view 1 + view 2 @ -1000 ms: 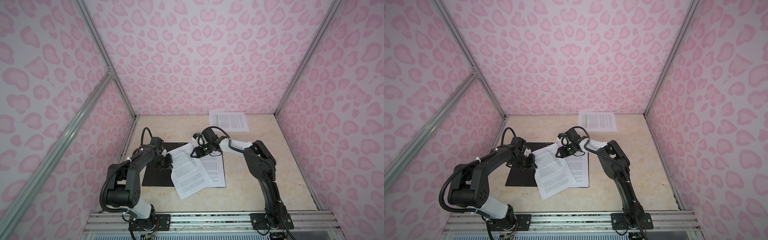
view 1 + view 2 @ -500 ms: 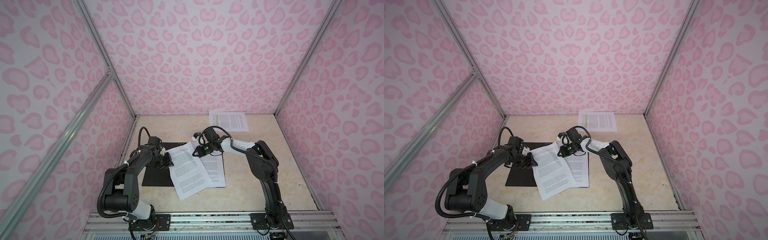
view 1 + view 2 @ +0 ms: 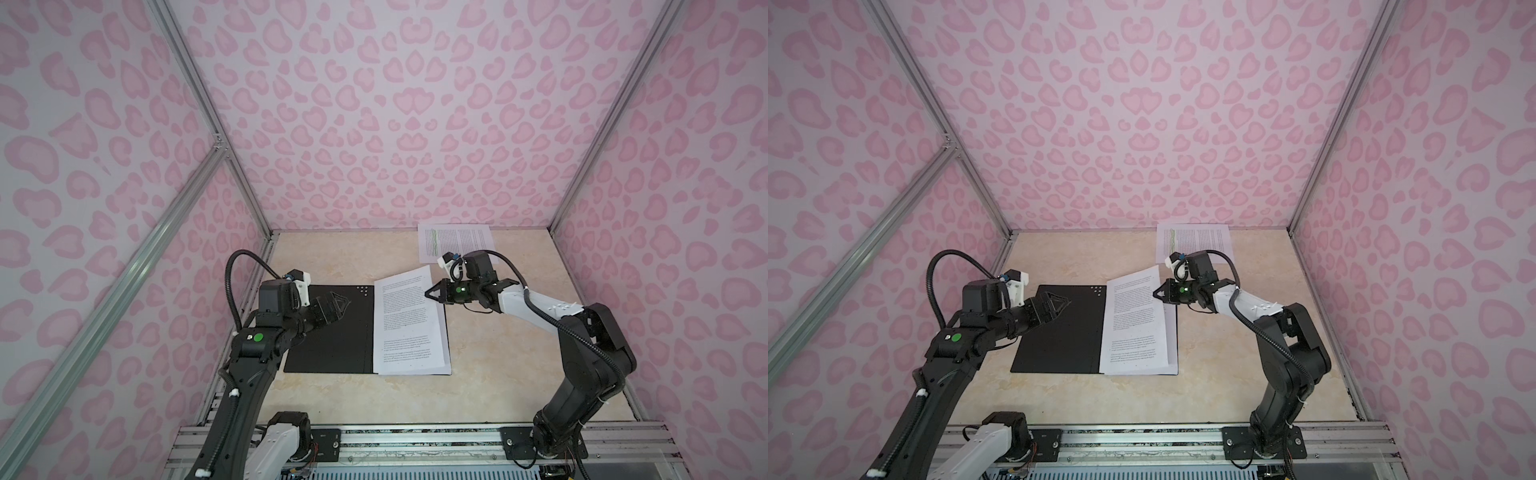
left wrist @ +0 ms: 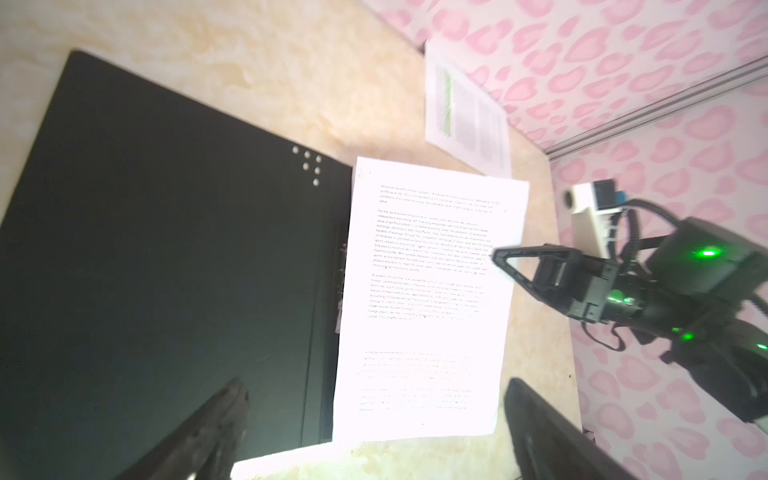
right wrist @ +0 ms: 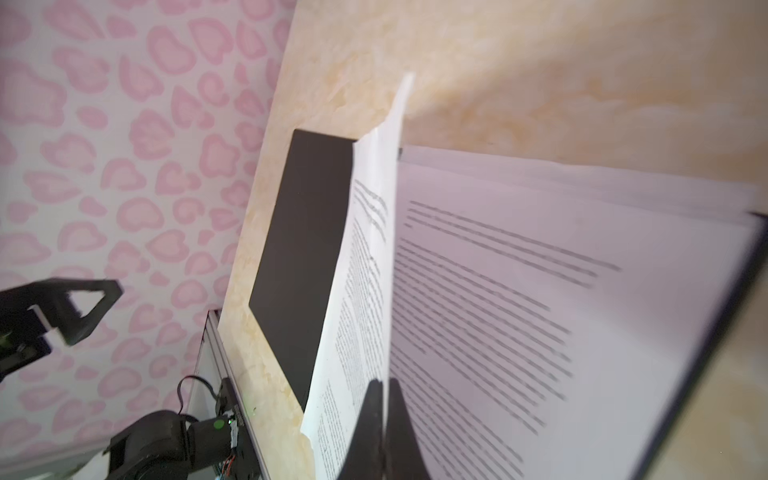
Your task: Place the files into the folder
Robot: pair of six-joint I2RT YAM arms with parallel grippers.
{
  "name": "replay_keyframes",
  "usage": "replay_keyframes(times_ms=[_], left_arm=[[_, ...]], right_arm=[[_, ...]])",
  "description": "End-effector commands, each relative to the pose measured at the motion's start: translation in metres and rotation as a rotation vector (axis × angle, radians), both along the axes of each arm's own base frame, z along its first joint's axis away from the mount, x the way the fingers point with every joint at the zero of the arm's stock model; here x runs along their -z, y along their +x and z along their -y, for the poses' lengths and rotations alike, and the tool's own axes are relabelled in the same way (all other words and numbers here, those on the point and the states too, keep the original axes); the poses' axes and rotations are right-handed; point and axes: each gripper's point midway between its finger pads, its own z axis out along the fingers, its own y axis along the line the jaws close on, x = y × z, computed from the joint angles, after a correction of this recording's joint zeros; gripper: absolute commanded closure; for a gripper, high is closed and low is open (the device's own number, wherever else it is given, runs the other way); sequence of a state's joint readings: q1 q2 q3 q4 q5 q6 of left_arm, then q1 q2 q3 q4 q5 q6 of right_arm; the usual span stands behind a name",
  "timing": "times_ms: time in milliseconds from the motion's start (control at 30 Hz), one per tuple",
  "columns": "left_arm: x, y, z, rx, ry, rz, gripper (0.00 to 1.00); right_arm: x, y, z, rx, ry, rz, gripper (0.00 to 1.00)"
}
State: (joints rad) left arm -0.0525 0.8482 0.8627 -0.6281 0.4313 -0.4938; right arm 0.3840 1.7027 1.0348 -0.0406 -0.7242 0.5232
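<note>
Open folder, black inside up, white printed sheets on right half, top sheet lifted, green-highlighted sheet apart.

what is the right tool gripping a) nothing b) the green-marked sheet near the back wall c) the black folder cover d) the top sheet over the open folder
d: the right tool is shut on the lifted edge of the top sheet above the folder.

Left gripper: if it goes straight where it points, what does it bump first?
Probably the lifted sheet over the open folder; the left gripper aims across toward it, though height is unclear.
</note>
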Motion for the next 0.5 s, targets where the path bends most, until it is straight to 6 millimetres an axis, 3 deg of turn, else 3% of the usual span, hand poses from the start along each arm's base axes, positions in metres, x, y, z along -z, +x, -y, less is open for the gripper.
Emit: replay_keyframes(times_ms=[0,133,267,467], left_arm=[[0.008,-0.017,0.002,0.047,0.024,0.021,0.03],[0.029,-0.022,-0.003,0.026,0.052,0.024,0.03],[0.022,-0.025,0.006,0.070,0.022,0.059,0.03],[0.022,-0.026,0.004,0.059,0.030,0.061,0.03]], right_arm=[[0.003,0.006,0.015,0.064,-0.005,0.014,1.00],[0.022,0.003,0.022,0.073,-0.048,-0.018,1.00],[0.026,0.007,0.030,0.106,-0.077,-0.029,1.00],[0.031,0.009,0.017,0.108,-0.046,-0.042,1.00]])
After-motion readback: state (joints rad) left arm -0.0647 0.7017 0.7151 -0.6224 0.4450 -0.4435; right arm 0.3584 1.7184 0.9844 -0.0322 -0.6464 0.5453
